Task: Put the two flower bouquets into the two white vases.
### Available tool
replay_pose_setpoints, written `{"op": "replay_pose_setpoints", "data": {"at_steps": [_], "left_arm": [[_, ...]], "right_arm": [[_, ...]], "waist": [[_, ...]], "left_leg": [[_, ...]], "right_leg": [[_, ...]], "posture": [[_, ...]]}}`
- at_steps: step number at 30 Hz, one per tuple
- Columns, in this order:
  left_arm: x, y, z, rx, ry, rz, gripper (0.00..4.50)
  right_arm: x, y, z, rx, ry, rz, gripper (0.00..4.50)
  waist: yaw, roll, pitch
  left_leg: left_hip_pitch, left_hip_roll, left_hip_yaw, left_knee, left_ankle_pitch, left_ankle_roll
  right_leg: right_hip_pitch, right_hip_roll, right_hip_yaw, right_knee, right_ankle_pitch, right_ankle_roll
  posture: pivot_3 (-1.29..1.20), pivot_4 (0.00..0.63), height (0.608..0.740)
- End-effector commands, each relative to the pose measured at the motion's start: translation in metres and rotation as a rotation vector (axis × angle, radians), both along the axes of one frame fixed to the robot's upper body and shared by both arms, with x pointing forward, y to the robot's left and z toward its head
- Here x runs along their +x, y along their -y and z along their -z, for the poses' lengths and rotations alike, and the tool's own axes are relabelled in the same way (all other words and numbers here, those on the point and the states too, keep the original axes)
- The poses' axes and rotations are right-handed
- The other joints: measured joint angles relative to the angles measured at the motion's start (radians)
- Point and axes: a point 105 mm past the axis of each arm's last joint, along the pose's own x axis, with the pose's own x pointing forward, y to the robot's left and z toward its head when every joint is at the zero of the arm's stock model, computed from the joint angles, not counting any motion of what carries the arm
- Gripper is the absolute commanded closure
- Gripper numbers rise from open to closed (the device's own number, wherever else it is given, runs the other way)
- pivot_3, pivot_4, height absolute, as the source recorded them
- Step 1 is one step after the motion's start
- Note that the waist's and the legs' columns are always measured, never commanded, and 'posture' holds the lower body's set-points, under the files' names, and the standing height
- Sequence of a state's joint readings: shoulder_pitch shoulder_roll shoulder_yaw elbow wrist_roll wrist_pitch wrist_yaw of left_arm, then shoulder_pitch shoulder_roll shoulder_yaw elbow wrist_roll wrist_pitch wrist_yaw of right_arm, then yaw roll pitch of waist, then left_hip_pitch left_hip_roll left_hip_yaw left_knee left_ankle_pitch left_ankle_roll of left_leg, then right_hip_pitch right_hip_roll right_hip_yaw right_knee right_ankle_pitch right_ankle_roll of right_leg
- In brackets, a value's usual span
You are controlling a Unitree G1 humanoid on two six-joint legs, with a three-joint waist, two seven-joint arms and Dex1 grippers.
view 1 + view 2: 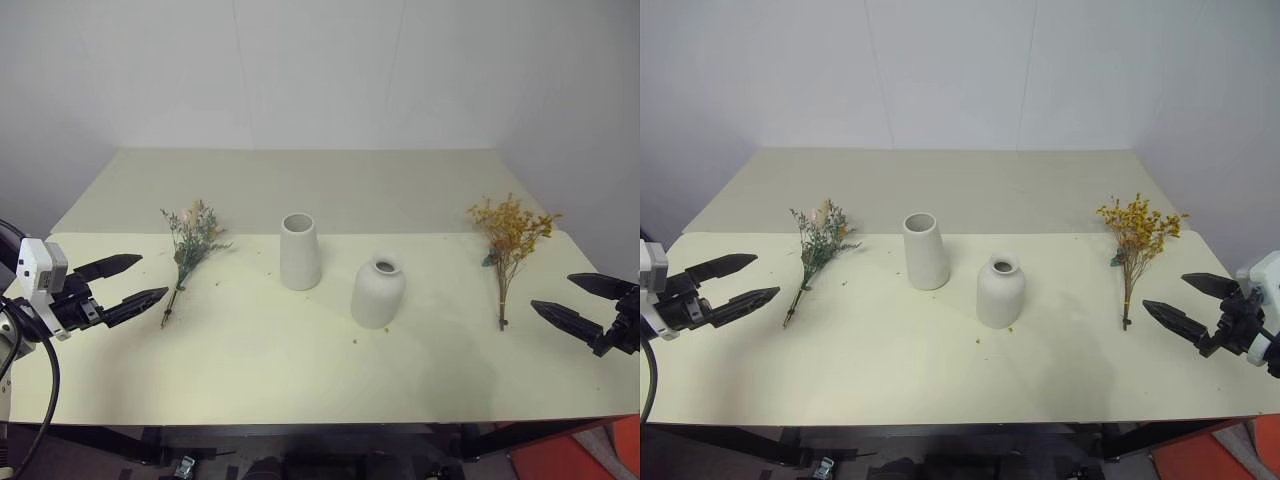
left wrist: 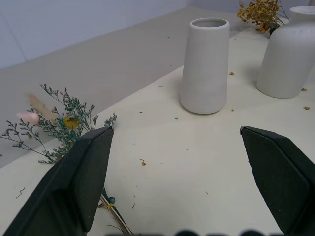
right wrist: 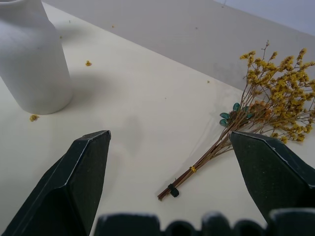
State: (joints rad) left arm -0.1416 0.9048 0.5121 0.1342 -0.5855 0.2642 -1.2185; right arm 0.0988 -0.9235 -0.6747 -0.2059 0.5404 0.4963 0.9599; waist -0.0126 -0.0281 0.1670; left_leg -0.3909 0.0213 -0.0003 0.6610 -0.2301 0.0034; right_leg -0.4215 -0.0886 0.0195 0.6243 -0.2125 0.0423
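Left pincer (image 1: 132, 281) out at the left edge of the bench (image 1: 300, 360), held flat and low, tips aimed in toward the middle, both fingers spread wide, nothing between them. Just beside its tips, the grey-green bunch (image 1: 190, 245) lying flat, stems toward the front edge. Right pincer (image 1: 568, 301) out at the right edge, tilted down a little, tips aimed in too, fingers spread wide and bare. Near it, the yellow bunch (image 1: 508, 245) lying flat, stems toward the front. Between the bunches, standing up, the tall vase (image 1: 299, 252) and, close by on its right, the short round vase (image 1: 378, 293).
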Motion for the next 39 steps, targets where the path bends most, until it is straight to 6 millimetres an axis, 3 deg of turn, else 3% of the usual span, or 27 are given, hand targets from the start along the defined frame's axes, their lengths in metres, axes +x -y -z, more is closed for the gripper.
{"op": "replay_pose_setpoints", "data": {"at_steps": [1, 14, 18, 23, 26, 33, 39], "left_arm": [[-0.001, 0.001, -0.009, 0.008, 0.041, 0.012, 0.02], [0.0, 0.001, -0.009, 0.01, 0.038, 0.02, 0.02], [0.003, 0.006, -0.011, 0.029, 0.02, 0.061, 0.02], [0.013, 0.02, -0.03, 0.091, -0.02, 0.199, 0.02], [0.027, 0.037, -0.04, 0.179, -0.051, 0.336, 0.02], [0.051, 0.079, -0.069, 0.288, -0.076, 0.554, 0.02], [0.07, 0.146, -0.094, 0.313, -0.039, 0.765, 0.02]], "right_arm": [[-0.001, -0.002, -0.009, -0.035, 0.026, -0.017, 0.0], [0.0, -0.001, -0.007, -0.011, 0.002, 0.006, 0.0], [0.009, -0.001, -0.01, -0.005, -0.027, 0.055, 0.0], [0.029, 0.004, -0.025, -0.032, -0.094, 0.204, 0.0], [0.039, -0.003, -0.026, -0.099, -0.248, 0.212, 0.0], [0.073, 0.018, -0.021, -0.04, -0.47, 0.402, 0.0], [0.1, 0.035, -0.005, -0.157, -0.588, 0.499, 0.0]], "waist": [[0.0, 0.0, 0.0], [0.0, 0.0, 0.0], [0.0, 0.0, 0.0], [0.0, -0.001, 0.0], [0.0, -0.001, 0.001], [-0.002, -0.003, 0.002], [-0.001, -0.003, 0.002]], "left_leg": [[0.0, 0.0, 0.0, 0.0, 0.0, 0.0], [0.0, 0.0, 0.0, 0.0, 0.0, 0.0], [0.0, 0.0, 0.0, 0.0, 0.0, 0.0], [0.0, 0.0, 0.0, 0.0, 0.0, 0.0], [0.0, -0.001, 0.0, 0.0, 0.0, 0.0], [-0.006, -0.002, 0.0, 0.001, 0.001, 0.0], [-0.024, -0.005, 0.0, 0.005, 0.0, 0.002]], "right_leg": [[0.0, 0.0, 0.0, 0.0, 0.0, 0.0], [0.0, 0.0, 0.0, 0.0, 0.0, 0.0], [0.0, 0.0, 0.0, 0.0, -0.001, -0.002], [-0.001, 0.0, 0.0, 0.001, -0.003, -0.006], [-0.001, 0.0, 0.0, 0.001, -0.003, -0.007], [-0.004, 0.0, 0.0, -0.002, 0.001, -0.002], [-0.02, -0.002, 0.002, 0.003, 0.003, -0.003]], "posture": [[0.0, 0.15, 0.74], [0.0, 0.15, 0.74], [0.0, 0.15, 0.74], [0.0, 0.15, 0.74], [0.0, 0.15, 0.74], [0.0, 0.15, 0.74], [0.0, 0.15, 0.74]]}}
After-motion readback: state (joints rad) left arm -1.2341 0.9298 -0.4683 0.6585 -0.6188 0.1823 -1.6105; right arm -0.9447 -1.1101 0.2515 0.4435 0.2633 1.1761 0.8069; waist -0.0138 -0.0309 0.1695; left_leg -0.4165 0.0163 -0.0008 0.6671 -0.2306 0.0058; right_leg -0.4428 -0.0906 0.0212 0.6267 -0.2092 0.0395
